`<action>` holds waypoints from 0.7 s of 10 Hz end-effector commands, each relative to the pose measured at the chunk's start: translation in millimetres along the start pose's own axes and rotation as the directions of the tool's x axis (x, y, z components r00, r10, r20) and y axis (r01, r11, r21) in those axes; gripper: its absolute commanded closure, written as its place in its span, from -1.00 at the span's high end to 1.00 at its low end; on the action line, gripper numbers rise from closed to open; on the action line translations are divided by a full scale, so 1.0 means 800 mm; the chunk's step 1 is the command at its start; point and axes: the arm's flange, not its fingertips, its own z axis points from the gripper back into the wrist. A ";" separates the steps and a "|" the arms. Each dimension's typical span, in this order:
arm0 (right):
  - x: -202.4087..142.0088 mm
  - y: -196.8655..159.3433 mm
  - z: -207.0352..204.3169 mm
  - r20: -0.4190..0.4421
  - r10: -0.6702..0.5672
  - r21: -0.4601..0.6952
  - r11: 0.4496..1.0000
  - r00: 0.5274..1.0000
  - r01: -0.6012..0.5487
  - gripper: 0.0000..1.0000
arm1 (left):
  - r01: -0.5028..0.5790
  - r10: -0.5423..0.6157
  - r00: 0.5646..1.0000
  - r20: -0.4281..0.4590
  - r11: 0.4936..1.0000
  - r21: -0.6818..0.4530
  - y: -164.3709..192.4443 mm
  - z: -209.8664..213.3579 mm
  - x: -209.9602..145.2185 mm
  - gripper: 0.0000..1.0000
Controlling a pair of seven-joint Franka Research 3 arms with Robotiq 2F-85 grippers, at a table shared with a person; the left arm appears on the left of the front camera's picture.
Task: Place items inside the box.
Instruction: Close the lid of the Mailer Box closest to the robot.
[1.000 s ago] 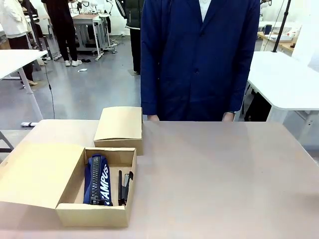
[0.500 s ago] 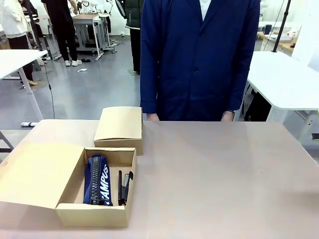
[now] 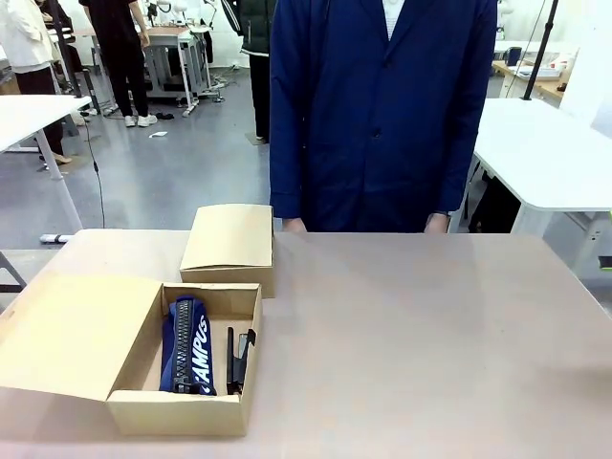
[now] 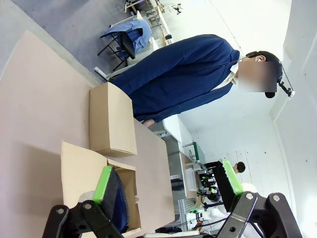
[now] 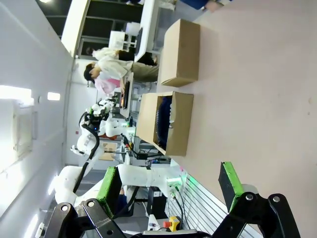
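With the navy pouch with white lettering (image 3: 188, 346) and a black stapler (image 3: 239, 360) already lying in the open brown cardboard box (image 3: 182, 413) at seven o'clock, both jaws spread wide and empty — left gripper (image 4: 168, 184), right gripper (image 5: 170, 186) — any next item wants lowering straight into the free floor beside them
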 end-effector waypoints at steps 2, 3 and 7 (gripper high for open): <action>0.003 0.005 0.002 0.016 -0.017 -0.003 1.000 1.000 0.017 1.00 | 0.015 -0.015 1.000 0.010 1.000 -0.023 -0.001 -0.001 0.000 1.00; 0.003 0.005 0.002 0.016 -0.017 -0.003 1.000 1.000 0.017 1.00 | 0.015 -0.015 1.000 0.010 1.000 -0.023 -0.001 -0.001 0.000 1.00; 0.003 0.005 0.002 0.016 -0.017 -0.003 1.000 1.000 0.017 1.00 | 0.676 -0.671 0.734 0.105 0.708 -0.205 -0.016 -0.050 -0.042 1.00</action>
